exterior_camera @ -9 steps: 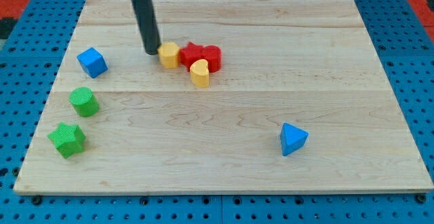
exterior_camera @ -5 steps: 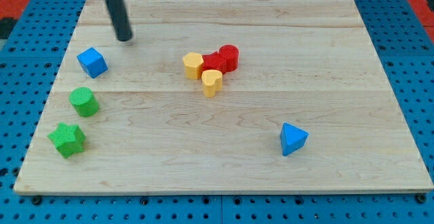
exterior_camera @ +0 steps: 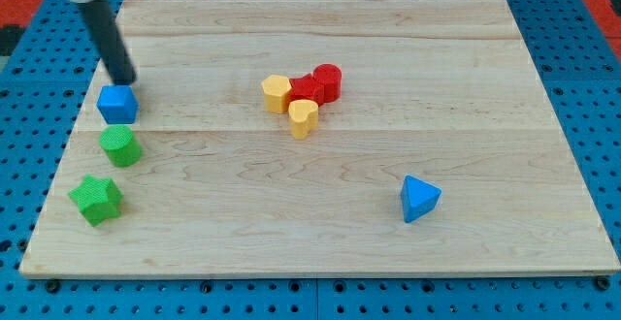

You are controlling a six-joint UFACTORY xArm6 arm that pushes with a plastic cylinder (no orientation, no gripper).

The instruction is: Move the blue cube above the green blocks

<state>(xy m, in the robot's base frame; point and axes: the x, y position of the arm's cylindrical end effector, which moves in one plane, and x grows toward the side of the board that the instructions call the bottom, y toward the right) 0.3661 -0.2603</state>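
Note:
The blue cube (exterior_camera: 116,103) sits near the board's left edge, directly above the green cylinder (exterior_camera: 120,146) and almost touching it. The green star (exterior_camera: 95,200) lies lower left of the cylinder. My tip (exterior_camera: 124,80) rests at the cube's upper edge, touching or nearly touching it; the dark rod slants up toward the view's top left.
A cluster sits mid-board: a yellow hexagon block (exterior_camera: 277,94), a yellow heart block (exterior_camera: 303,118), a red star block (exterior_camera: 309,89) and a red cylinder (exterior_camera: 327,81). A blue triangular block (exterior_camera: 418,199) lies at lower right. The wooden board (exterior_camera: 466,87) rests on blue pegboard.
My tip swept left from beside the yellow hexagon to the blue cube's top. The yellow and red cluster shifted right. The blue cube slid down-left, closer to the green cylinder.

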